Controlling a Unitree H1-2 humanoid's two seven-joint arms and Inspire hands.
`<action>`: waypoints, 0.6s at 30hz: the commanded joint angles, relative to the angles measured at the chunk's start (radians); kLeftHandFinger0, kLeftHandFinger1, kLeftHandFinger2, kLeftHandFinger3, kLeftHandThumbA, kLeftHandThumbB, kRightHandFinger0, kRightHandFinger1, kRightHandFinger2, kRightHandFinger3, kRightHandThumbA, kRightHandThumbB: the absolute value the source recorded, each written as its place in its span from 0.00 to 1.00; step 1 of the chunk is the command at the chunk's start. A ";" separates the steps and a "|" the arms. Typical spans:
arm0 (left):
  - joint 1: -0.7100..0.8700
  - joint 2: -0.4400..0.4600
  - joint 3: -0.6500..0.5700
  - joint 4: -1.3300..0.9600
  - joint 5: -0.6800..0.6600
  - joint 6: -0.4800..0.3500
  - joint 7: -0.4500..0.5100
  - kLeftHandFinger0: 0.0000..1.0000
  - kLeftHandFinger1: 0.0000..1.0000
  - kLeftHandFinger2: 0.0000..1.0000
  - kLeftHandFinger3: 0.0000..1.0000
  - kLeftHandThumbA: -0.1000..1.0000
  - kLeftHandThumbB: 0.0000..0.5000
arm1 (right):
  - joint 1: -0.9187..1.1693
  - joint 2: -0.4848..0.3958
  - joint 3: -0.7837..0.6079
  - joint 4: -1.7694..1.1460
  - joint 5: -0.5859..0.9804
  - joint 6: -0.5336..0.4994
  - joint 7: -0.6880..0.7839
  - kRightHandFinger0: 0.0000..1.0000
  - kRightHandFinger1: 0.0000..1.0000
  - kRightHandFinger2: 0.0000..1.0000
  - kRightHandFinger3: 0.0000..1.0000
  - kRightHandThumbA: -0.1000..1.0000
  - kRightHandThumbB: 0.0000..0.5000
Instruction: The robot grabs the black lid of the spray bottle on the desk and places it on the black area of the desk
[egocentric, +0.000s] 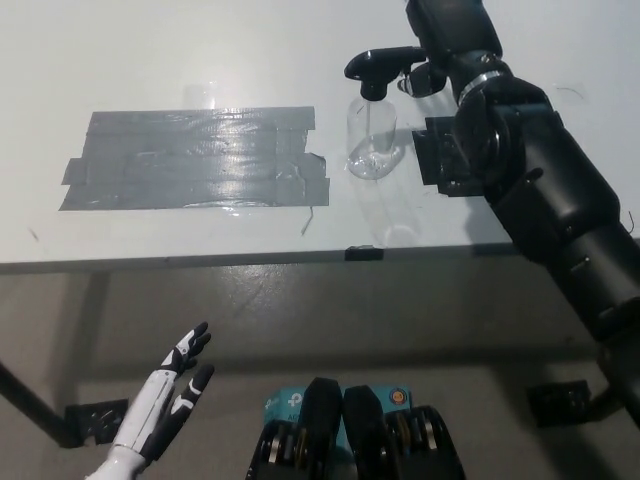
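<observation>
Your black lid (378, 68) sits on the clear bottle (371, 140), upper center. Right hand (428, 78) touches it; can't tell its finger state. Left hand (178, 372) lower left, fingers spread.

White desk (200, 50): tape patch (195, 158), spray bottle (372, 140)

One spray bottle (372, 135), one black lid (380, 68), two taped areas (195, 158), two hands.
</observation>
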 joint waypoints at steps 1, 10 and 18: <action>-0.014 0.019 0.004 -0.022 0.014 -0.019 0.000 1.00 1.00 1.00 1.00 1.00 0.18 | -0.102 0.008 0.000 0.025 0.019 -0.015 -0.008 1.00 1.00 1.00 1.00 0.94 1.00; -0.029 0.023 0.006 -0.019 0.014 -0.023 -0.004 1.00 1.00 1.00 1.00 1.00 0.19 | -0.134 0.018 0.008 0.106 0.027 -0.030 -0.017 1.00 1.00 1.00 1.00 0.95 1.00; -0.039 0.027 0.005 -0.025 0.022 -0.019 -0.002 1.00 1.00 1.00 1.00 1.00 0.25 | -0.168 0.027 0.011 0.189 0.038 -0.044 -0.023 1.00 1.00 1.00 1.00 0.93 1.00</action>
